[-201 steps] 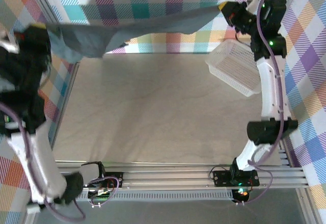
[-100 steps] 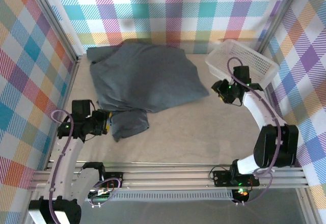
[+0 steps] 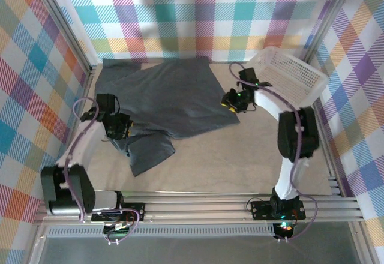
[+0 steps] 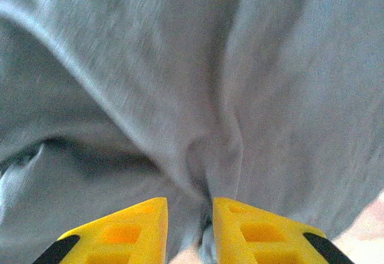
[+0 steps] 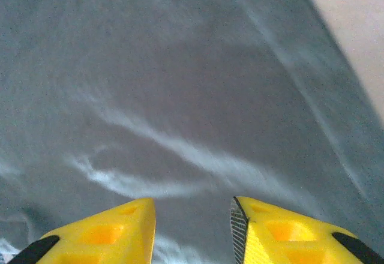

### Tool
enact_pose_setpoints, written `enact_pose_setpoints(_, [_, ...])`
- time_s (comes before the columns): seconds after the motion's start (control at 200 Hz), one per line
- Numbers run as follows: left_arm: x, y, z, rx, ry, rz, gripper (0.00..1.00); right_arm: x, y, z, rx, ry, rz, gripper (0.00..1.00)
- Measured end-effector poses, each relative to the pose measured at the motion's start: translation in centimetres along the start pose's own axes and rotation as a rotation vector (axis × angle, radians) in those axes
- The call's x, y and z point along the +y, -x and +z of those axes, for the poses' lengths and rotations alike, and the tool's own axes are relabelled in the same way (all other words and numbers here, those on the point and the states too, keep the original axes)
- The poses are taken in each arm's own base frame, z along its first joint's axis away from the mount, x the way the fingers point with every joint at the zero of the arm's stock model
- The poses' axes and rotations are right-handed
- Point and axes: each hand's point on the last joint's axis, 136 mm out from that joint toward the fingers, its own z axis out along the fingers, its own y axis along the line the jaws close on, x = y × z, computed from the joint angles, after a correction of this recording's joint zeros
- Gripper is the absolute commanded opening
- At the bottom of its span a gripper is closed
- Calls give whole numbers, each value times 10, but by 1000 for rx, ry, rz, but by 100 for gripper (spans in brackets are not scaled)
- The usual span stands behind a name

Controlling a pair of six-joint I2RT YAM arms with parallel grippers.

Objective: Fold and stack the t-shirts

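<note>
the soft, limp t-shirt (image 3: 171, 93) lies wrinkled on the far left of the surface (image 3: 240, 150), likely light and best taken at its hem corners; the left gripper (image 3: 122, 129) is open above a fold of it, the right gripper (image 3: 230, 101) stands apart above its right edge.

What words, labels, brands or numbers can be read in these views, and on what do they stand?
None can be read.
The t-shirt is plain, with no print or tag showing.
The white basket and the plaid walls carry no lettering.
</note>
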Motion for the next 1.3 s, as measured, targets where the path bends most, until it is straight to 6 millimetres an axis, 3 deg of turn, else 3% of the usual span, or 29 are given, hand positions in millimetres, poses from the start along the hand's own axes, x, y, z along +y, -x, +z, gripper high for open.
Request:
enact_pose_setpoints(0.145, [-13,30,36,-27,59,-22,29,0,20,43,58,-24,-8,37])
enact_pose_setpoints(0.27, [-17,38,68,-8,98,-15,29,-11,16,55,109,-76,18,34])
enact_pose_setpoints(0.4, [-3,26,93,37,159,14,29,-32,6,42,130,-140,69,30])
enact_pose_setpoints(0.495, [-10,9,95,60,148,71,29,-60,-14,21,149,-200,151,30])
enact_pose_setpoints(0.695, [-26,-64,105,172,136,240,27,-146,-52,-42,141,-325,377,31])
enact_pose_setpoints(0.795, [-32,-83,107,200,121,276,27,-165,-57,-56,131,-333,425,32])
enact_pose_setpoints(0.905, [-29,-81,109,215,117,254,27,-154,-59,-49,147,-302,392,33])
enact_pose_setpoints(1.0, [-24,-67,107,213,102,213,27,-134,-61,-36,176,-278,348,33])
enact_pose_setpoints(1.145, [-5,-21,97,171,91,93,27,-92,-55,-14,198,-237,255,35])
enact_pose_setpoints(1.3, [9,22,87,119,70,28,39,-55,-55,1,202,-206,168,37])
